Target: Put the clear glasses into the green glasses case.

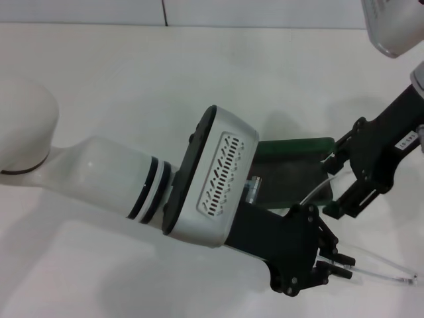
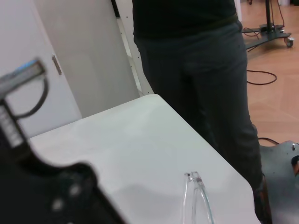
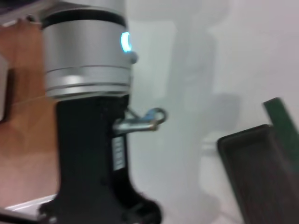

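Here the green glasses case (image 1: pixel 291 169) lies open on the white table (image 1: pixel 119 86), its dark interior facing up, partly hidden behind the left arm. The left gripper (image 1: pixel 339 264) sits just in front of the case, fingers closed on one thin arm of the clear glasses (image 1: pixel 381 269), which extends toward the table's right side. The right gripper (image 1: pixel 341 179) hovers at the case's right end; its fingers are apart.
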Robot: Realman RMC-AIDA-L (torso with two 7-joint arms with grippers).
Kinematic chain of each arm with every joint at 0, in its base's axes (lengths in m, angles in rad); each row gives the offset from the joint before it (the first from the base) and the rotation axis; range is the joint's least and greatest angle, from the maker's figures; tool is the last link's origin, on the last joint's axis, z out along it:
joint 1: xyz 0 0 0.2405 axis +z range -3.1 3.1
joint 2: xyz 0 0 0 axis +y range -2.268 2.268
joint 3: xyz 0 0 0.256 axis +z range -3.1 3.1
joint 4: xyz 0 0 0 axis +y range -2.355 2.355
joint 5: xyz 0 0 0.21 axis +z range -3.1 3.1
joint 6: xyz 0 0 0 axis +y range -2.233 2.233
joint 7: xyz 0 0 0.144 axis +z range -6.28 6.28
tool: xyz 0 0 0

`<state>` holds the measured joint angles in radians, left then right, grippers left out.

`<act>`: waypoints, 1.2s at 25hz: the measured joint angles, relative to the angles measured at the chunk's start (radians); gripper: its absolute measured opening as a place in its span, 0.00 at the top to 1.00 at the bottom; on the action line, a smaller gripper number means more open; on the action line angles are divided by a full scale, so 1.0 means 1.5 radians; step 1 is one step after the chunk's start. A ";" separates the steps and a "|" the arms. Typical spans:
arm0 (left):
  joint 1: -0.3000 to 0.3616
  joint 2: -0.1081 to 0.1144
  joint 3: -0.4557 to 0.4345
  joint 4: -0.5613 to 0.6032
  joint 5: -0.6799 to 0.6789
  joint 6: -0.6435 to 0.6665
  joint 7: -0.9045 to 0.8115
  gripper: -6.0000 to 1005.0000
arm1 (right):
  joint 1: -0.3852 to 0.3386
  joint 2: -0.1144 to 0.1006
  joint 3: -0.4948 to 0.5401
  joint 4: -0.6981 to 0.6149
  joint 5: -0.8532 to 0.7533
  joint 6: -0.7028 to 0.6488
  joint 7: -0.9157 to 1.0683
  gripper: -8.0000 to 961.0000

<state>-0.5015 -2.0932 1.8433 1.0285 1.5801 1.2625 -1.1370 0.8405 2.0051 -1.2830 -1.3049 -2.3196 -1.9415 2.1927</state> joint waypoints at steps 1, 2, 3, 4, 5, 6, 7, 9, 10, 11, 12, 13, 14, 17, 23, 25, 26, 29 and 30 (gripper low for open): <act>0.000 0.000 0.000 0.001 0.000 0.002 0.001 0.94 | -0.001 0.001 0.000 0.000 -0.004 0.012 -0.001 0.11; 0.001 0.000 0.000 0.001 0.000 0.003 0.002 0.94 | -0.002 0.002 0.001 0.000 -0.007 0.021 -0.001 0.11; 0.001 0.000 0.000 0.001 -0.001 0.005 0.003 0.94 | -0.002 0.002 0.002 0.001 -0.010 0.030 -0.001 0.11; 0.001 0.000 0.000 0.001 -0.001 0.005 0.004 0.94 | -0.003 0.002 0.003 0.002 -0.010 0.036 -0.002 0.11; 0.001 0.001 0.000 0.000 0.000 0.006 0.004 0.94 | -0.003 0.002 0.004 0.003 -0.011 0.042 -0.002 0.11; 0.001 0.001 0.000 0.000 0.000 0.006 0.004 0.94 | -0.003 0.002 0.004 0.004 -0.011 0.047 -0.003 0.11; 0.001 0.001 0.000 0.000 0.000 0.007 0.004 0.94 | -0.004 0.002 0.004 0.005 -0.012 0.051 -0.004 0.11; 0.001 0.001 0.000 0.000 0.000 0.007 0.004 0.94 | -0.006 0.002 0.005 0.005 -0.012 0.057 -0.005 0.11; 0.001 0.001 0.001 0.000 0.000 0.008 0.004 0.94 | -0.006 0.001 0.007 0.004 -0.011 0.057 -0.005 0.11; 0.001 0.001 0.002 0.001 0.000 0.008 0.004 0.94 | -0.006 0.001 0.010 0.002 -0.011 0.057 -0.005 0.11; 0.001 0.001 0.003 0.001 0.001 0.008 0.004 0.94 | -0.006 0.001 0.014 0.001 -0.010 0.058 -0.005 0.11; 0.001 0.001 0.004 0.001 0.001 0.009 0.004 0.94 | -0.006 0.001 0.020 0.000 -0.010 0.059 -0.007 0.11; 0.001 0.001 0.005 0.002 0.001 0.010 0.004 0.94 | -0.006 0.000 0.027 -0.001 -0.010 0.061 -0.009 0.11; 0.001 0.001 0.005 0.003 0.002 0.018 0.004 0.94 | -0.008 0.002 0.045 0.000 -0.007 0.073 -0.024 0.11; 0.000 0.001 0.004 0.004 0.002 0.027 0.004 0.94 | -0.012 0.003 0.044 0.017 -0.013 0.105 -0.048 0.12; -0.002 0.001 0.003 0.003 0.001 0.028 0.001 0.94 | -0.012 0.003 0.040 0.026 -0.024 0.110 -0.058 0.12; -0.003 0.001 0.003 0.003 0.000 0.029 0.000 0.94 | -0.012 0.003 0.040 0.031 -0.031 0.114 -0.061 0.12; -0.004 0.001 0.002 0.005 0.000 0.033 -0.001 0.94 | -0.012 0.004 0.032 0.042 -0.041 0.121 -0.066 0.12; -0.004 0.001 0.001 0.005 0.000 0.034 -0.001 0.94 | -0.012 0.004 0.028 0.045 -0.042 0.120 -0.066 0.12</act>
<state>-0.5078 -2.0923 1.8450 1.0360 1.5794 1.3137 -1.1389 0.8221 2.0117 -1.2414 -1.2376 -2.3825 -1.7610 2.0935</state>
